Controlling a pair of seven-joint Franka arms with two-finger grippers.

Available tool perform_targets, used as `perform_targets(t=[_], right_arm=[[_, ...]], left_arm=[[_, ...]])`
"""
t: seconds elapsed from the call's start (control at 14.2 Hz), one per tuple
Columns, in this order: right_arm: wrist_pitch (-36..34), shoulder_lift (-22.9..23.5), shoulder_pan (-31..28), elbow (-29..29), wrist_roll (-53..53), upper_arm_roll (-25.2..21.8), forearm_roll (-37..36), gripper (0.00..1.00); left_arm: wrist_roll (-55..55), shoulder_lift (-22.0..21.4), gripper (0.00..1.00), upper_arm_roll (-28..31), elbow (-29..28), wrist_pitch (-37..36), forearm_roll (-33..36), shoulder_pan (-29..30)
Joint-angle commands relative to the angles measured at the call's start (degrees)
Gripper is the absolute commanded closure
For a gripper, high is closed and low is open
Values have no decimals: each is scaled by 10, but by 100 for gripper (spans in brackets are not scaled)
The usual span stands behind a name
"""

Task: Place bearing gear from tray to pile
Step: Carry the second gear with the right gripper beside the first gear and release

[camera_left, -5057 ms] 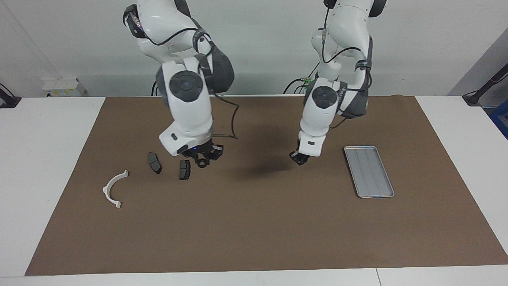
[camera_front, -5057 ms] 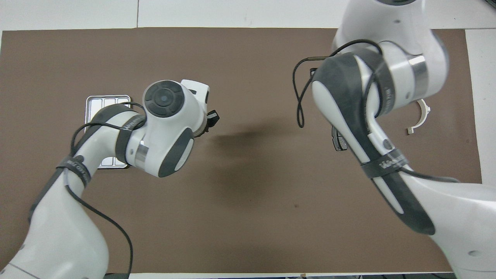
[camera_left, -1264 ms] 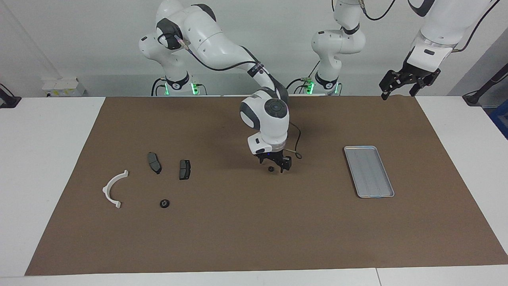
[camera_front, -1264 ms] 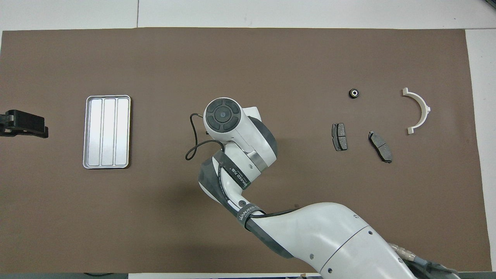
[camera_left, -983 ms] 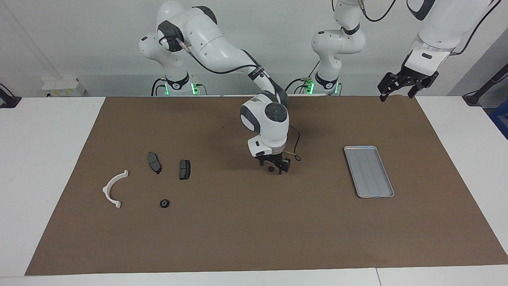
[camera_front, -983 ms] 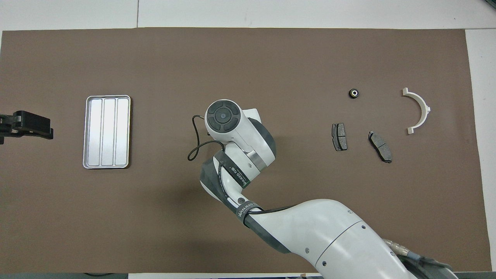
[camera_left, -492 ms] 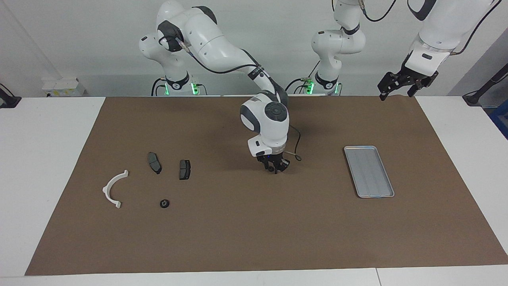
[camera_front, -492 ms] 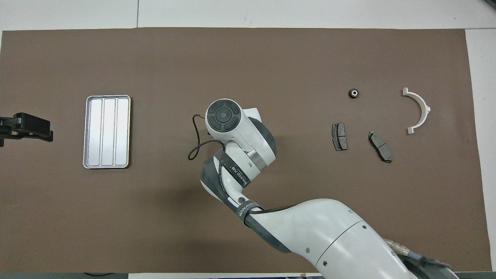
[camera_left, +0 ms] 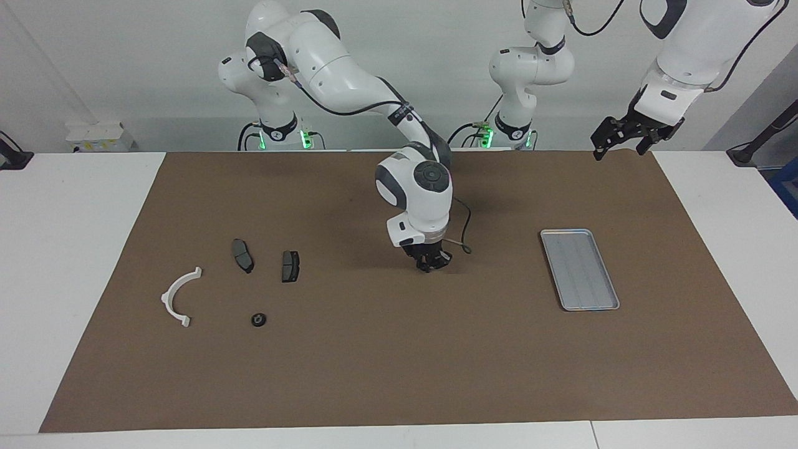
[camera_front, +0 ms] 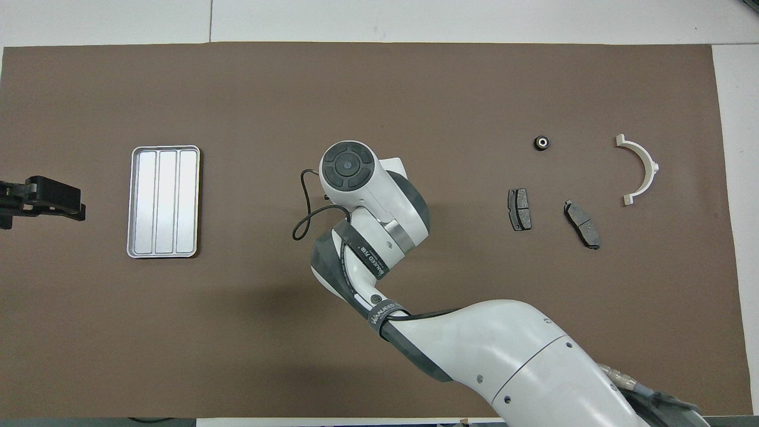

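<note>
My right gripper [camera_left: 429, 266] is down at the mat's middle, shut on a small black bearing gear that its fingers mostly hide. In the overhead view the right wrist [camera_front: 347, 166] covers both. The silver ribbed tray [camera_left: 580, 269] [camera_front: 163, 201] lies bare toward the left arm's end. The pile lies toward the right arm's end: a white half-ring bracket [camera_left: 176, 296] [camera_front: 641, 169], two dark brake pads [camera_left: 242, 255] [camera_left: 290, 265] and another bearing gear [camera_left: 258, 319] [camera_front: 541, 142]. My left gripper [camera_left: 619, 149] [camera_front: 44, 201] hangs open and high over the mat's edge at the left arm's end.
A brown mat [camera_left: 399, 362] covers most of the white table [camera_left: 68, 249]. A black cable [camera_left: 464, 240] loops beside the right wrist. Bare mat lies between the right gripper and the pile.
My right gripper has shut around the small bearing gear that lay between its open fingers a second ago. The left gripper has risen from low over the mat and moved out to its edge.
</note>
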Motion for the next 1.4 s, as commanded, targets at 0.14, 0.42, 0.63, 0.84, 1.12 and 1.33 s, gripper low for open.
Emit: perform_targets(t=[0.14, 0.42, 0.63, 0.84, 1.12, 1.33], right_arm=[[-199, -38, -110, 116, -260, 8, -6, 100], [-225, -71, -235, 115, -562, 5, -26, 100], [-151, -83, -316, 54, -700, 6, -27, 100], [-31, -79, -373, -29, -768, 6, -25, 100], [42, -48, -385, -59, -778, 6, -23, 100], [89, -42, -385, -88, -779, 6, -21, 100]], left_arm=[[10, -13, 0, -2, -17, 8, -7, 6], [4, -13, 0, -2, -17, 7, -7, 5], [2, -13, 0, -1, -16, 8, -7, 5], [3, -13, 0, -1, -17, 6, -7, 6], [2, -13, 0, -1, -17, 7, -7, 2], [2, -13, 0, -2, -17, 7, -7, 2]])
